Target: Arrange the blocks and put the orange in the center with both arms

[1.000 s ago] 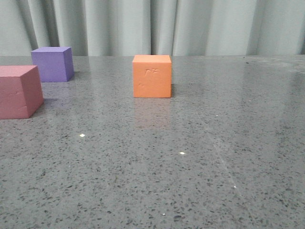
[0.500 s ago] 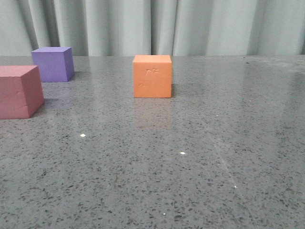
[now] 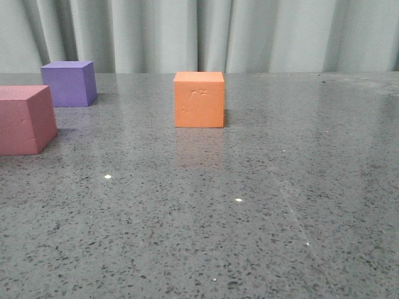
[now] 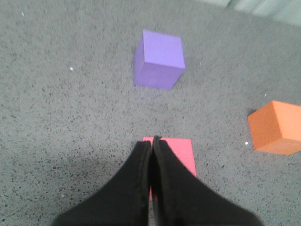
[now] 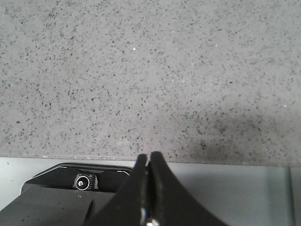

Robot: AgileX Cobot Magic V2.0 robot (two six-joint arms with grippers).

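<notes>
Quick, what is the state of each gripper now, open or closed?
Left gripper: closed, holding nothing, above the pink cube.
Right gripper: closed, holding nothing.

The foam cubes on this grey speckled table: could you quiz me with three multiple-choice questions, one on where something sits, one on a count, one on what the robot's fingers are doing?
1. In the front view, which cube stands farthest right?
A. pink foam cube
B. purple foam cube
C. orange foam cube

2. How many cubes are on the table?
A. two
B. three
C. four

3. How do the left gripper's black fingers stand?
A. pressed together, holding nothing
B. spread wide
C. clamped on a cube

Answers: 1 C, the orange foam cube stands right of the purple foam cube and the pink foam cube. 2 B, the front view shows three. 3 A, the left gripper shows no gap and grips nothing.
</notes>
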